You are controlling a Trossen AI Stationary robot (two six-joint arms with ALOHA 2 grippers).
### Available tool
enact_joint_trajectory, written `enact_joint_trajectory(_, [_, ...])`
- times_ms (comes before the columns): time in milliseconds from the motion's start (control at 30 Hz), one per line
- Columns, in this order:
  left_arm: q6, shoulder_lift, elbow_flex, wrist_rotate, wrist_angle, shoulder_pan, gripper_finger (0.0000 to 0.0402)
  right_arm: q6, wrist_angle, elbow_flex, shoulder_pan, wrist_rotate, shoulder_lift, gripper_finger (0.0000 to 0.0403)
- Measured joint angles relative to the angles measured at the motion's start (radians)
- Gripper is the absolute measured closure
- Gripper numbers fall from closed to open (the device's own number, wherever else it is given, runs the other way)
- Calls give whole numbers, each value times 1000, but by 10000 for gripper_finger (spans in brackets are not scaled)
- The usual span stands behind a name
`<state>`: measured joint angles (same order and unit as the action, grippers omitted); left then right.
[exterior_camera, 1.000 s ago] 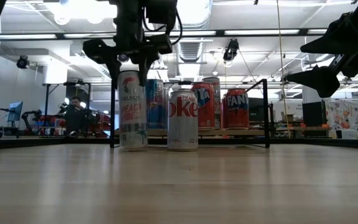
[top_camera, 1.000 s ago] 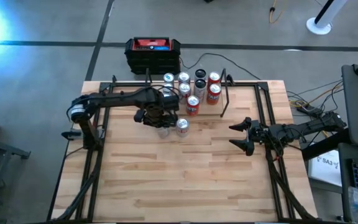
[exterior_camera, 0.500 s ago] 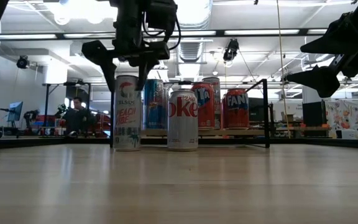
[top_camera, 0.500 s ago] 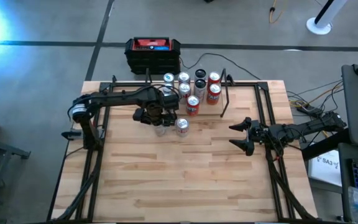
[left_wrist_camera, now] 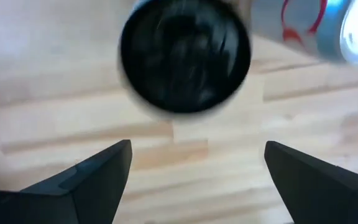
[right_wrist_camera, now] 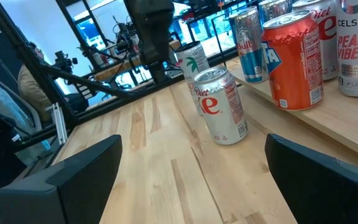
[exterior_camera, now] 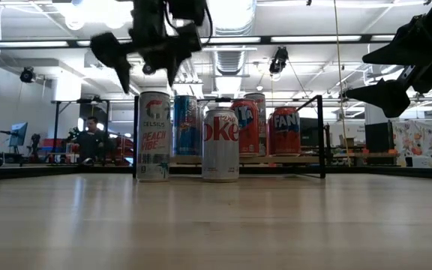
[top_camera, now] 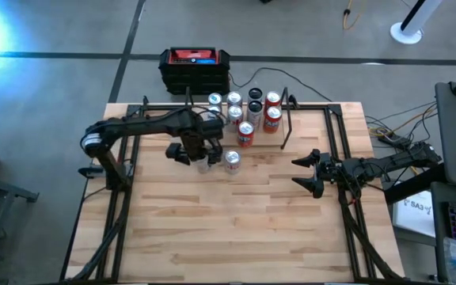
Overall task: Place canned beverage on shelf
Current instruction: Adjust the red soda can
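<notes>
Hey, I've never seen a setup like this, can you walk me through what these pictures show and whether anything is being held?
This is a robot with two dark arms working at a wooden table. One picture looks straight down from above, one looks level across the tabletop, and two come from cameras on the arms' wrists. At the far edge stands a low shelf with several drink cans on it. In front of it, on the table, stand a Celsius can and a Diet Coke can. The left hand is open above the Celsius can, not gripping it. The right hand waits open off to the side. So nothing is held. Behind the table sits a black box with a red top.
</notes>
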<state>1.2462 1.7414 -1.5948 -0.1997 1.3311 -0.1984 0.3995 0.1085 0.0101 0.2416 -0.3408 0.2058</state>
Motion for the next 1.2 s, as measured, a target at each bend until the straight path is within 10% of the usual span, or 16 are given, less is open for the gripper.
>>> enact_joint_trajectory(267, [236,-145,0,173,56,213,49,0,0,0,0,0,0,23])
enact_joint_trajectory(600, [671,-145,0,927,117,757,49,0,0,0,0,0,0,23])
enact_joint_trajectory(800, [683,-18,0,1292,99,827,49,0,0,0,0,0,0,23])
enact_joint_trajectory(1200, [392,83,-2,1343,-312,770,48,0,0,0,0,0,0,23])
